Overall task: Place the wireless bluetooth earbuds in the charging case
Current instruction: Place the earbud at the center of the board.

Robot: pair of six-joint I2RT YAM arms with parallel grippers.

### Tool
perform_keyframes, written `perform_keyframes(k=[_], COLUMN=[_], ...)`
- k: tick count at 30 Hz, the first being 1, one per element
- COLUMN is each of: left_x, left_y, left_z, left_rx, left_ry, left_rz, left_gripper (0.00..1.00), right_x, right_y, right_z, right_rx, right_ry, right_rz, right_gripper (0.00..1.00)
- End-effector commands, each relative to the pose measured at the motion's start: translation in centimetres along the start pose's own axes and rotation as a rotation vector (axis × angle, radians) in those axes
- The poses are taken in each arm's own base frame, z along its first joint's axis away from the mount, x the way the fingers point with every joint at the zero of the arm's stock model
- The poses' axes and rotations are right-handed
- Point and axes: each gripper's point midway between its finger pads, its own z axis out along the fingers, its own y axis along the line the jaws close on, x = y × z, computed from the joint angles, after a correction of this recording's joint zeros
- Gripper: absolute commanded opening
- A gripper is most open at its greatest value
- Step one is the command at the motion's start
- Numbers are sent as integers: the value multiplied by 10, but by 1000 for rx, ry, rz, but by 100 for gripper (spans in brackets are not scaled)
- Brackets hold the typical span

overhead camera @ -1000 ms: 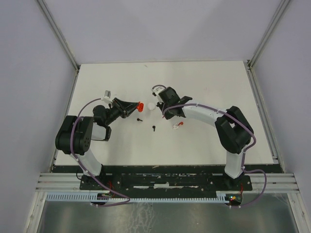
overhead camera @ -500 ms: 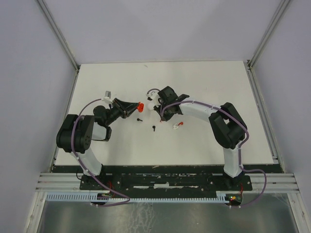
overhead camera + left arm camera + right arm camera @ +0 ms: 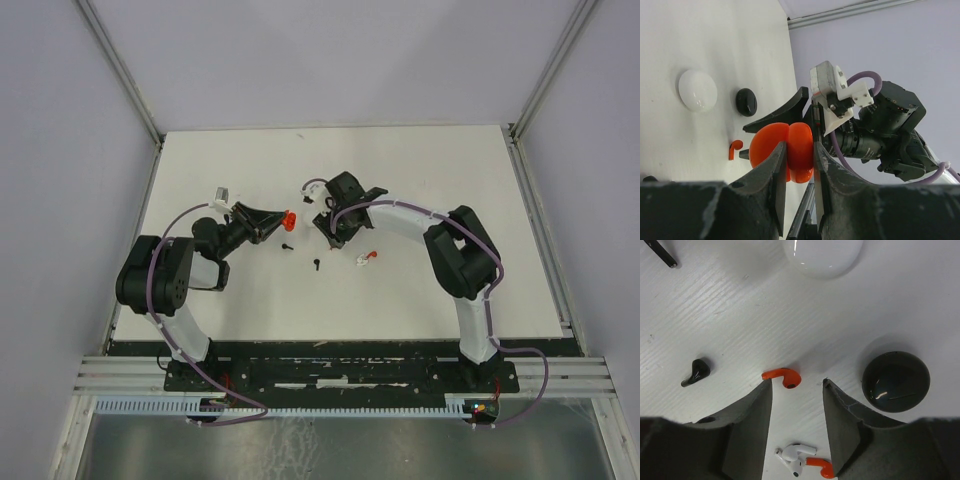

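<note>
Right gripper (image 3: pixel 796 390) hangs spread directly above the small red stemmed plastic earbud (image 3: pixel 782 377), which lies near the glossy black round puck (image 3: pixel 895 381), its long axis running finger to finger. Left gripper (image 3: pixel 799 150), farther from that puck, is clamped on the orange rounded plastic charging case (image 3: pixel 767 150).

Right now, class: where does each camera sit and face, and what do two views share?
Top external: above and behind the bases, facing down at the table; left arm and right arm show.
Left wrist: on the left arm, facing along its fingers, shut on an orange case.
Right wrist: facing down between its open fingers at an orange earbud.
Shared: white disc, black disc.
</note>
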Motion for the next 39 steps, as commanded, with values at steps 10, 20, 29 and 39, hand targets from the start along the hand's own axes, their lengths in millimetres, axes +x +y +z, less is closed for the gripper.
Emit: perform_keyframes(k=[10,20,29,39], left_x=[-5,-5,-3,-4], left_y=[-19,-19,-20,-20], left_z=[-1,-1,-2,-1], left_rx=[58,59,62,74], left_ry=[-4,-5,-2,1], left_rz=[15,16,18,7], left_gripper=[3,3,3,3], right_x=[-27,-14,-18,-13], right_y=[-5,-7,-2,-4], right_z=[-37,-47,-25,-9], right_rx=[98,286,293,316], right_ry=[-112,-68,-55,-21], right_rz=[434,670,733,763], right_gripper=[62,59,56,55])
